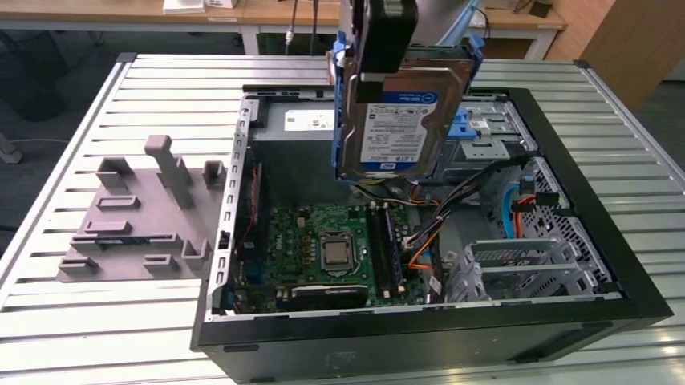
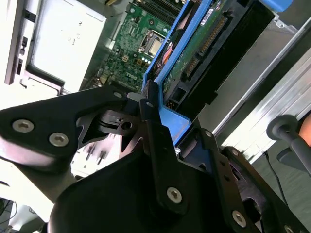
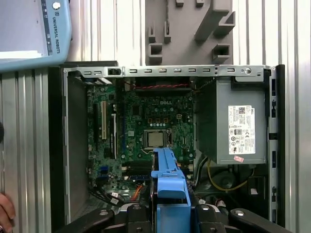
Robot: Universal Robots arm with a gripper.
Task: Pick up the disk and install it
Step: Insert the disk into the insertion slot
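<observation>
Slatted metal surface (image 1: pixel 64 128) carrying an open black computer case (image 1: pixel 428 349) with its motherboard (image 1: pixel 321 249) exposed. The disk (image 1: pixel 399 120), framed by its blue bracket, hangs upright in the air over the far part of the case. The claw (image 1: pixel 380 66) pinches the disk at its upper edge.

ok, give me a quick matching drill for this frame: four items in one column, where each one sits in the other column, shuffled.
Things:
1. disk
2. motherboard
3. grey fixture plate
4. grey box with white sticker

Places:
A. lying on the slatted table, outside the case
B. clamped in the tool, above the open case
C. in a corner of the case, against its wall
D. flat on the case floor

Pairs: 1-B, 2-D, 3-A, 4-C
</observation>
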